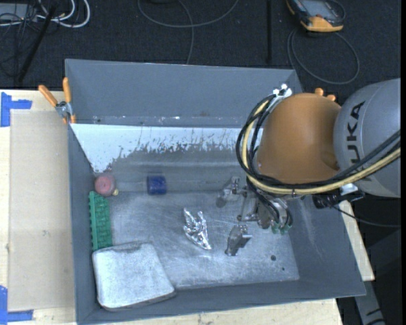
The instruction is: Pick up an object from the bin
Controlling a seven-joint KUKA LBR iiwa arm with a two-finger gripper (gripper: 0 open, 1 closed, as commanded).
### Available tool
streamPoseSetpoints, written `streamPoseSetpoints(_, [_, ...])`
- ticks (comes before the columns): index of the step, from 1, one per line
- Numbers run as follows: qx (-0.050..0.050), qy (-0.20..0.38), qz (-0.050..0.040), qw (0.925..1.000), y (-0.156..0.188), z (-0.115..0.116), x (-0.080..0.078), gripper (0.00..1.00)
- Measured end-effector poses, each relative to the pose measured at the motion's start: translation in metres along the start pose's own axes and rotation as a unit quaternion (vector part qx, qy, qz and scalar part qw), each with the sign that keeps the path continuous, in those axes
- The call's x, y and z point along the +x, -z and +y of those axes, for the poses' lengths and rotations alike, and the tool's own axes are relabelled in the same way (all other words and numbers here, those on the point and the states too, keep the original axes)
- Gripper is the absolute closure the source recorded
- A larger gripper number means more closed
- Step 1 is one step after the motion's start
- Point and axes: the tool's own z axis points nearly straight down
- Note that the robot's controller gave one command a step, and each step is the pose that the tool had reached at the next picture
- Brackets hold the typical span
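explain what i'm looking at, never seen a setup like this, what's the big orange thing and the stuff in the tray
This is one picture from a camera above a grey metal bin, looking down slightly from the side. The big grey and orange thing on the right is a robot arm; the orange part is a cover on its wrist. Under it is its two-finger gripper, fingers apart, holding nothing. Just left of it lies a crumpled silvery scrap. Further left are a blue cube, a pink ball, a green ridged strip and a pale cloth-like pad.
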Motion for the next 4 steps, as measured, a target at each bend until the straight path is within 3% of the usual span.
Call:
streamPoseSetpoints(1, [0.0, 0.034, 0.0021, 0.9994, -0.127, 0.022, -0.018, 0.0])
streamPoseSetpoints(2, [0.0, 0.033, 0.0003, 0.9995, -0.123, 0.021, -0.019, 1.0])
streamPoseSetpoints(3, [0.0, 0.172, -0.0026, 0.9851, -0.01, 0.036, -0.007, 1.0])
streamPoseSetpoints(4, [0.001, 0.336, -0.0021, 0.9419, 0.091, -0.032, 0.003, 1.0])
